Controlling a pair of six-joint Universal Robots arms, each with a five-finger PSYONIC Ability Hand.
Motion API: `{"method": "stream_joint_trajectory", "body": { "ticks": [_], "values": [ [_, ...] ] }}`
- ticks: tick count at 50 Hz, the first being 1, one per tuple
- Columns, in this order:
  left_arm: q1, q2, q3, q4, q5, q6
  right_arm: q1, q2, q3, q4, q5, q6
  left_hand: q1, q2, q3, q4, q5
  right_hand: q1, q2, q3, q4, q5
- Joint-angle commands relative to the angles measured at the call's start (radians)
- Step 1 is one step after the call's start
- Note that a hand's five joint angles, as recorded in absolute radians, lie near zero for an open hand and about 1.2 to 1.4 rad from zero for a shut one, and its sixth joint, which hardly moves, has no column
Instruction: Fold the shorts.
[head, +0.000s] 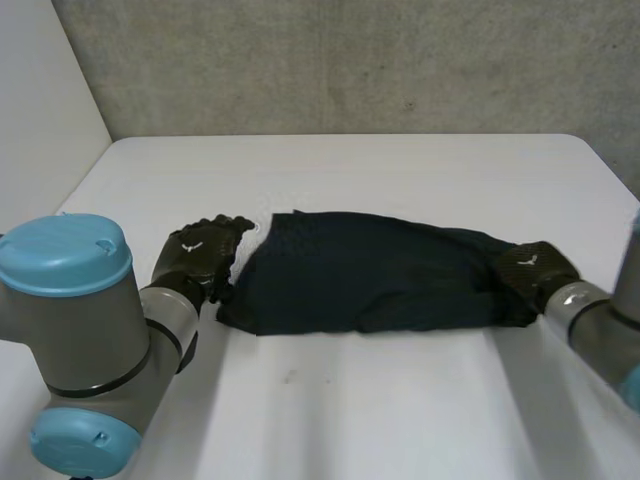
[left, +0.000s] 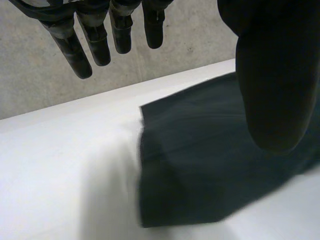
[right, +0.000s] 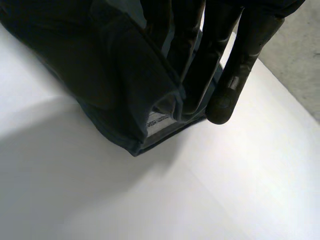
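Note:
The dark navy shorts (head: 370, 275) lie folded in a long band across the middle of the white table (head: 400, 170). My left hand (head: 200, 255) hovers just off the band's left end, open, its fingers (left: 120, 35) straight and its thumb (left: 275, 75) above the cloth (left: 200, 165), holding nothing. My right hand (head: 530, 268) is at the band's right end. There its fingers (right: 235, 60) reach into the layers of the shorts (right: 115, 100) and pinch the folded end, where a white label (right: 157, 121) shows at the waistband.
A grey wall (head: 350, 60) stands behind the table's far edge. Bare white table lies in front of the shorts (head: 350, 410) and beyond them. My left arm's big grey joint (head: 80, 330) rises at the near left.

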Motion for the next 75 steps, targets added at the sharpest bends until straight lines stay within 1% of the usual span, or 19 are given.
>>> {"method": "stream_joint_trajectory", "body": {
  "ticks": [1,6,8,13,14,19,20,21,23,25,28,36,40,48,55,59,64,67,75],
  "values": [
    [0.001,0.040,-0.007,-0.001,0.000,0.000,-0.082,-0.087,-0.008,0.069,0.114,-0.393,0.002,-0.006,-0.018,-0.009,-0.025,0.568,0.230,0.225,0.207,0.278],
    [0.001,0.049,-0.008,-0.001,0.000,0.000,0.025,-0.098,-0.094,0.066,0.129,-0.553,0.002,-0.006,-0.018,-0.009,-0.025,0.568,0.230,0.225,0.207,0.278],
    [0.001,0.055,-0.008,-0.001,-0.002,0.000,0.132,-0.094,-0.154,0.064,0.100,-0.584,0.002,-0.006,-0.018,-0.009,-0.025,0.568,0.230,0.225,0.207,0.278],
    [0.002,0.073,0.006,0.002,-0.002,0.001,0.337,-0.013,-0.276,0.064,-0.015,-0.587,0.002,-0.006,-0.018,-0.009,-0.025,0.568,0.230,0.225,0.207,0.278],
    [0.002,0.076,0.009,0.003,-0.002,0.001,0.401,0.032,-0.313,0.072,-0.068,-0.585,0.002,-0.006,-0.018,-0.009,-0.025,0.568,0.230,0.225,0.207,0.278],
    [0.019,0.102,0.039,0.010,-0.003,0.003,0.527,0.132,-0.338,0.076,-0.184,-0.572,0.002,-0.006,-0.018,-0.009,-0.025,0.568,0.230,0.225,0.207,0.278],
    [0.022,0.104,0.050,0.010,-0.003,0.003,0.536,0.149,-0.336,0.075,-0.194,-0.570,0.002,-0.006,-0.018,-0.009,-0.025,0.496,0.159,0.153,0.135,0.206],
    [0.024,0.104,0.056,0.010,-0.003,0.003,0.544,0.175,-0.332,0.075,-0.204,-0.553,0.002,-0.006,-0.018,-0.009,-0.025,0.083,-0.255,-0.260,-0.279,-0.207],
    [0.031,0.104,0.084,0.003,-0.003,0.004,0.544,0.187,-0.330,0.073,-0.207,-0.521,0.002,-0.006,-0.018,-0.009,-0.025,-0.348,-0.686,-0.691,-0.710,-0.638],
    [0.036,0.102,0.107,0.000,-0.003,0.004,0.545,0.186,-0.329,0.069,-0.214,-0.423,0.002,-0.006,-0.018,-0.009,-0.025,-0.549,-0.887,-0.892,-0.910,-0.839],
    [0.041,0.092,0.156,0.002,-0.002,0.009,0.535,0.179,-0.332,0.064,-0.219,-0.278,-0.007,-0.014,-0.026,-0.018,-0.034,-0.593,-0.931,-0.937,-0.955,-0.884],
    [0.012,-0.029,0.326,0.005,0.012,0.110,0.345,-0.027,-0.290,-0.039,-0.173,0.406,0.002,-0.006,-0.018,-0.009,-0.025,-0.654,-0.991,-0.997,-1.015,-0.944],
    [-0.073,-0.147,0.415,0.002,0.026,0.131,0.274,-0.035,-0.284,-0.014,-0.107,0.540,0.005,-0.003,-0.015,-0.006,-0.022,-0.654,-0.991,-0.997,-1.015,-0.944],
    [-0.168,-0.399,0.506,-0.059,0.083,0.135,0.233,0.089,-0.269,0.023,-0.044,0.417,0.032,0.024,0.012,0.020,0.004,-0.654,-0.991,-0.997,-1.015,-0.944],
    [-0.171,-0.497,0.526,-0.104,0.051,0.139,0.223,0.207,-0.283,0.021,-0.029,0.324,0.076,0.068,0.056,0.065,0.048,-0.654,-0.991,-0.997,-1.015,-0.944],
    [-0.168,-0.520,0.541,-0.164,0.029,0.190,0.223,0.228,-0.292,0.030,-0.006,0.289,0.073,0.065,0.053,0.062,0.045,-0.654,-0.991,-0.997,-1.015,-0.944],
    [-0.168,-0.493,0.535,-0.188,0.012,0.263,0.231,0.198,-0.319,0.102,0.014,0.193,0.061,0.053,0.041,0.050,0.034,-0.654,-0.991,-0.997,-1.015,-0.944],
    [-0.151,-0.393,0.533,-0.190,-0.003,0.266,0.229,0.137,-0.336,0.135,0.008,0.175,0.055,0.047,0.035,0.044,0.028,-0.654,-0.991,-0.997,-1.015,-0.944],
    [-0.087,-0.082,0.524,-0.201,-0.005,0.221,0.226,-0.057,-0.422,0.118,0.062,0.303,0.049,0.041,0.029,0.038,0.022,-0.654,-0.991,-0.997,-1.015,-0.944]
  ]
}}
